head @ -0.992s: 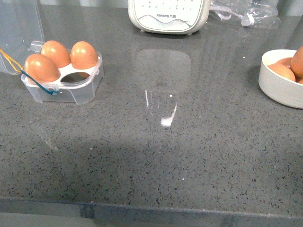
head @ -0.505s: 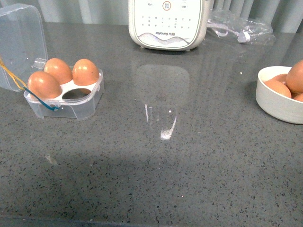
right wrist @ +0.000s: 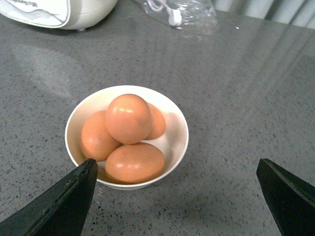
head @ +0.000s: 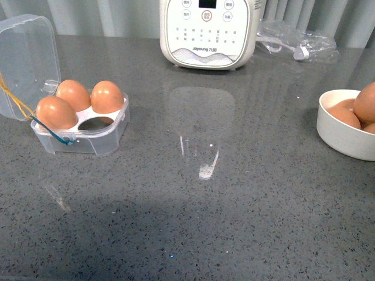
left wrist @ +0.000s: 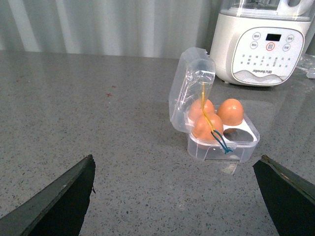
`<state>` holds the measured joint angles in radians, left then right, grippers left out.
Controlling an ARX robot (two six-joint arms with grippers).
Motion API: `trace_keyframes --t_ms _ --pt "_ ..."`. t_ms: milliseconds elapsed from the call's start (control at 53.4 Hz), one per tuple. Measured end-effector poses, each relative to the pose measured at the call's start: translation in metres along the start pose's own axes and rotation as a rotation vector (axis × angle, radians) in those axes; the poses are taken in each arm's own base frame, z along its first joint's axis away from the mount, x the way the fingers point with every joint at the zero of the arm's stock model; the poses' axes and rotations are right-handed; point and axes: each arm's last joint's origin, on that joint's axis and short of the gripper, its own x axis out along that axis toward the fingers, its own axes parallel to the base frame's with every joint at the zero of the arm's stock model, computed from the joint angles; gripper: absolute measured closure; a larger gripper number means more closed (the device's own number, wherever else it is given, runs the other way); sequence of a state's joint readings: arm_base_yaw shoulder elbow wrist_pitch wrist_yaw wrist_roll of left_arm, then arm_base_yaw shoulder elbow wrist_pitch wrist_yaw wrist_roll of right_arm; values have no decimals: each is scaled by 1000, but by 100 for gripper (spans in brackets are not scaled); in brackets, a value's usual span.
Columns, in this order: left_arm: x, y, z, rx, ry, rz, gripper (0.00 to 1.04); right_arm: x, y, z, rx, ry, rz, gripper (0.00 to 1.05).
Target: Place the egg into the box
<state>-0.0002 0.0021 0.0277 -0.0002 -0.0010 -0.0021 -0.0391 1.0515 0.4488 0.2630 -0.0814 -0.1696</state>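
The clear box (head: 88,137) stands at the left with its lid (head: 26,61) open; it holds three brown eggs and one near cell (head: 96,123) is empty. It also shows in the left wrist view (left wrist: 221,147). A white bowl (head: 340,137) at the right edge holds several brown eggs; the top egg (right wrist: 129,118) shows in the right wrist view. My left gripper (left wrist: 179,196) is open and empty, short of the box. My right gripper (right wrist: 179,196) is open and empty, beside the bowl (right wrist: 174,142). Neither arm shows in the front view.
A white kitchen appliance (head: 208,32) stands at the back centre. A crumpled clear plastic bag (head: 299,44) lies at the back right. The grey speckled counter (head: 205,222) runs between box and bowl.
The front view has tilted up: box, bowl and appliance sit lower in the frame and the counter's front edge has left view. Nothing on the counter has moved.
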Motion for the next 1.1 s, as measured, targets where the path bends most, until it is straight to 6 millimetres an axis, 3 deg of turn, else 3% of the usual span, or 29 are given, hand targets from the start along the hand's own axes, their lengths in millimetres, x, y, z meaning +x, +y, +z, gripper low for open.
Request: trace_keyframes --t_ms 243,580,1104 --pt "0 0 0 0 0 0 7 16 10 8 -98 18 66 7" --pt "0 0 0 0 0 0 7 40 9 -5 -87 37 84 7" --pt "0 0 0 0 0 0 7 68 8 -2 -55 16 106 7"
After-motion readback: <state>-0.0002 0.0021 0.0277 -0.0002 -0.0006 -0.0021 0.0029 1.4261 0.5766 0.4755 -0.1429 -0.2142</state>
